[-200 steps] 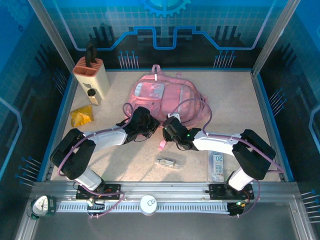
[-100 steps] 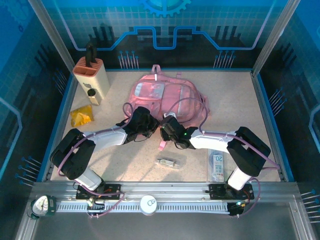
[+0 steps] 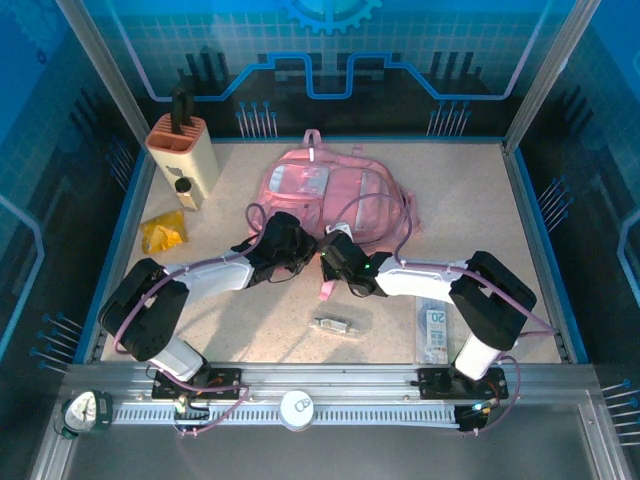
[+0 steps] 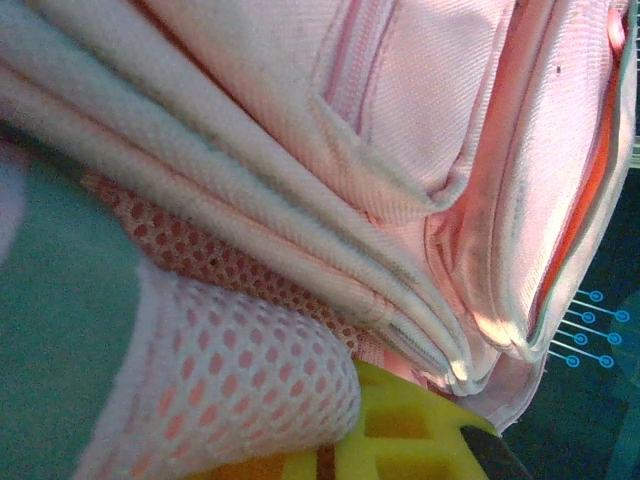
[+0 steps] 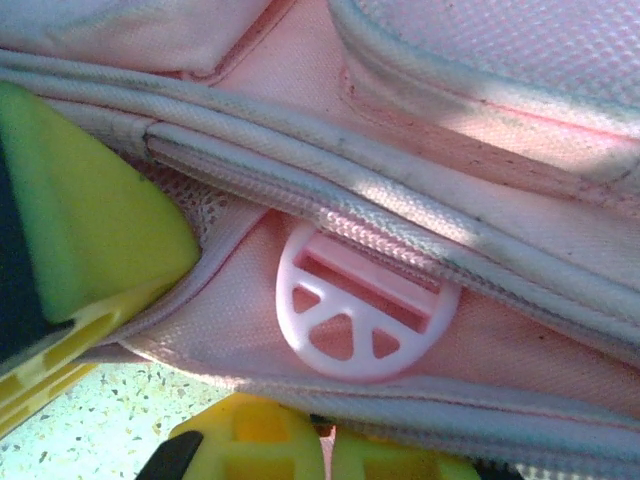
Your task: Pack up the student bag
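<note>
Touching student bag [image 3: 340,190]: left claw [image 3: 297,240], right claw [image 3: 329,252]

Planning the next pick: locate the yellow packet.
Top view: the yellow packet lies on the left, just in front of the beige holder and left of the student bag.

Speckled beige tabletop [image 3: 470,200], blue rim. Blue wall panels [image 3: 420,50] all round, circuit-line graphics, gear motif [image 3: 330,12] top centre. Aluminium posts [image 3: 100,60] at back corners. Grooved metal rail [image 3: 380,385] along near edge.
</note>
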Robot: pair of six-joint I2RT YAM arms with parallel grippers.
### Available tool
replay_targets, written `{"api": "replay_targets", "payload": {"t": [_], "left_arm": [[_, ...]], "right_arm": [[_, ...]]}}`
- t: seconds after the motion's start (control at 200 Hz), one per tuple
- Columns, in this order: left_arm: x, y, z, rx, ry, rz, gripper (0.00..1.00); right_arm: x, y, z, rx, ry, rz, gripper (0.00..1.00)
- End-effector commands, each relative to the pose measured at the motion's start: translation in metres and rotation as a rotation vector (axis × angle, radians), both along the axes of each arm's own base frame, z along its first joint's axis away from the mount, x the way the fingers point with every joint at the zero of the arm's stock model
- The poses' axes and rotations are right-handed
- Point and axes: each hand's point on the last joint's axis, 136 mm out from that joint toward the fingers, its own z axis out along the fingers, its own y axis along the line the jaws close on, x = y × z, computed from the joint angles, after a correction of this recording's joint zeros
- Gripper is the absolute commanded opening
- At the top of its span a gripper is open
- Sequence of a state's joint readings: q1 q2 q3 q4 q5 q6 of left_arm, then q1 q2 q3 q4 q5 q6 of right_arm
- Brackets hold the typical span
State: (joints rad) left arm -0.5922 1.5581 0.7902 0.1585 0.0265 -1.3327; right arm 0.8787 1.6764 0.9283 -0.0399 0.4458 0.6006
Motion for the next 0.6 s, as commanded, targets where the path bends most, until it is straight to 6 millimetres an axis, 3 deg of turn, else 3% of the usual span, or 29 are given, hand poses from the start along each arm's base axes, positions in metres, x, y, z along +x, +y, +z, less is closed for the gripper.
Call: {"api": "replay_targets", "payload": {"t": [0.0, 0.15, 0.325, 0.455, 0.595], "left_arm": [[0.007, -0.017, 0.053, -0.064, -0.132, -0.067, 0.00], [0.011, 0.000, 0.051, -0.050, -0.132, -0.040, 0.00], [0.019, 0.032, 0.046, -0.002, -0.128, -0.009, 0.00], [0.026, 0.060, 0.039, 0.046, -0.124, 0.011, 0.00], [0.037, 0.085, 0.027, 0.139, -0.085, -0.001, 0.00]], "right_arm": [[0.004, -0.012, 0.013, -0.010, -0.044, -0.050, 0.03], [-0.005, -0.025, 0.015, -0.017, -0.028, -0.059, 0.00], [-0.023, -0.065, -0.001, -0.091, 0.013, -0.086, 0.00], [-0.024, -0.100, -0.010, -0.082, 0.059, -0.147, 0.00], [-0.020, -0.117, -0.005, -0.082, 0.033, -0.135, 0.00]]}}
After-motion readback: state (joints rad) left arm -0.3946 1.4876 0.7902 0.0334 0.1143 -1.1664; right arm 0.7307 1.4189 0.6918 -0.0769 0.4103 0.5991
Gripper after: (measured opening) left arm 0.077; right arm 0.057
